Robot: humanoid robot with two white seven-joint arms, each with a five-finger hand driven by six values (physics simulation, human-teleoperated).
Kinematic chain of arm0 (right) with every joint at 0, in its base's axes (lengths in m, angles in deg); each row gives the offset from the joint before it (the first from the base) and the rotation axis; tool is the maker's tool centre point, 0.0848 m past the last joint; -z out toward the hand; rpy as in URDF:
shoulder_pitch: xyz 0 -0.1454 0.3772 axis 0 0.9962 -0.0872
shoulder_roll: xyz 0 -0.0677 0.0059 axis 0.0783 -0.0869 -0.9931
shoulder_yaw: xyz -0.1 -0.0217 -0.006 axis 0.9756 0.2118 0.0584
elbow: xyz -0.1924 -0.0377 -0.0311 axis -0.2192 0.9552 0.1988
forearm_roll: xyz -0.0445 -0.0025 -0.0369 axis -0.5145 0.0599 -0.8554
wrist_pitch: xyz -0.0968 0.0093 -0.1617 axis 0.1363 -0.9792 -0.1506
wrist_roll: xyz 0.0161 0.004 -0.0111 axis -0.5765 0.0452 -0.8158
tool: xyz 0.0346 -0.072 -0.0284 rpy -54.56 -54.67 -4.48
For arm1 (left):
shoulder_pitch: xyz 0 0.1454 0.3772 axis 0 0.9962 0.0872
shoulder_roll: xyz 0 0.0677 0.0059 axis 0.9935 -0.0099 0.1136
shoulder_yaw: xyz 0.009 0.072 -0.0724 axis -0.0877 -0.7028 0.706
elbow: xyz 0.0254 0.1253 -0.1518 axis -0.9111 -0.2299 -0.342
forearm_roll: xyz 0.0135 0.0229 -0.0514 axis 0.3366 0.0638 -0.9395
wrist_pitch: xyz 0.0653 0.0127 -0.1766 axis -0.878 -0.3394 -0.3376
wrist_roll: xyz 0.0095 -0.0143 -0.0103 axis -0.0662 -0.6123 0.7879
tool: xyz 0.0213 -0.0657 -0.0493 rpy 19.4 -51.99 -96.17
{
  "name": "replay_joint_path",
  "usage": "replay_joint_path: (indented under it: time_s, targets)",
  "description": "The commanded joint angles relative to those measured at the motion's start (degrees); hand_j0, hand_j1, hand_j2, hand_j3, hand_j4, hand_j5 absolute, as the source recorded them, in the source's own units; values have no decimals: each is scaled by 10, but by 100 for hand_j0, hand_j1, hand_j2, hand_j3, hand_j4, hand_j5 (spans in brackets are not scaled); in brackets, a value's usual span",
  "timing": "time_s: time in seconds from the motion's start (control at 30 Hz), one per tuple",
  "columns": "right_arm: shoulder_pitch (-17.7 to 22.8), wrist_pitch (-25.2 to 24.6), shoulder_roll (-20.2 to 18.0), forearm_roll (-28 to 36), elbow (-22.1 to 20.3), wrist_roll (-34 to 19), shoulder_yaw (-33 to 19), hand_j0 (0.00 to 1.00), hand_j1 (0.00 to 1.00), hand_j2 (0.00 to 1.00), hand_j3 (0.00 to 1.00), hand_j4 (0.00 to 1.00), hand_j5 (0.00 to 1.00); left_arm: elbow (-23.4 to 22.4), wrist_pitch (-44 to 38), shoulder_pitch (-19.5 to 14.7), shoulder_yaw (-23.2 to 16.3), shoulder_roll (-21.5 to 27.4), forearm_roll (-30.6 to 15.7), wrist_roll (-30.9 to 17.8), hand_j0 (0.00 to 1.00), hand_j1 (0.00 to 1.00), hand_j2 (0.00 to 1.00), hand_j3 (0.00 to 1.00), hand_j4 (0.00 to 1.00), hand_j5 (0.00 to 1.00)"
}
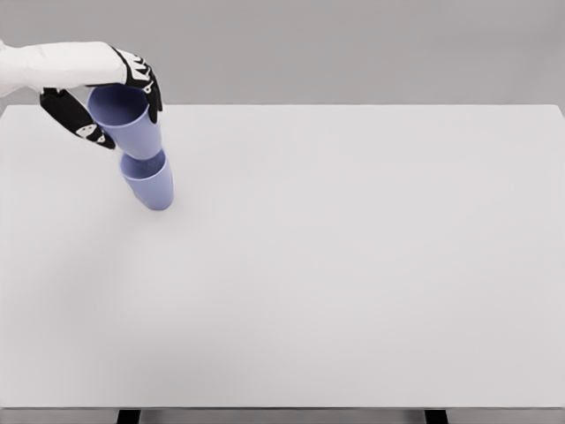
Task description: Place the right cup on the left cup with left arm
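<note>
Since the left hand (115, 93) comes in from the upper-left edge, start there: its fingers are curled around the rim end of the upper cup (130, 122), thumb side (79, 119) on the near-left wall, other fingers (146, 79) over the far rim. So it holds that cup; no right arm in view.

Upper cup sits over the lower cup (152, 183), its base close to the lower one's mouth. It's not seated yet, but can't tell if it's touching the rim or still clear of it. Both are at the far-left part of the white table (353, 265).

Handling, as a judgement: small blue tumblers, look like thin rigid plastic, so light, stiff, smooth-walled and likely slippery. Not fragile, but easy to tip, and the lower one could slide if pushed sideways. Best hold is what's being used: a pinch across the wall close under the rim, leaving the base free to nest.

Orientation: both mouths point up, taper narrowing downward. The long axis of each runs rim to base and reads as leaning lower-right in the view, probably camera perspective, not real tilt. Axes look roughly collinear, which nesting needs.
</note>
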Motion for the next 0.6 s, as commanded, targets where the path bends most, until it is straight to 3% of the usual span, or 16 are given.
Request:
replay_joint_path:
  time_s: [0.0, 0.13, 0.57]
  targets:
    - [0, 0, 0, 0, 0, 0, 0, 100, 100, 100, 100, 100, 100, -25, -1, 0, -4, -8, -1, 2, 44, 44, 44, 44, 44, 44]
    - [0, 0, 0, 0, 0, 0, 0, 100, 100, 100, 100, 100, 100, -49, -1, -1, -11, -16, 1, 2, 44, 44, 44, 44, 44, 44]
    - [0, 0, 0, 0, 0, 0, 0, 100, 100, 100, 100, 100, 100, -45, -1, -1, -12, -20, 0, 2, 44, 44, 44, 44, 44, 44]
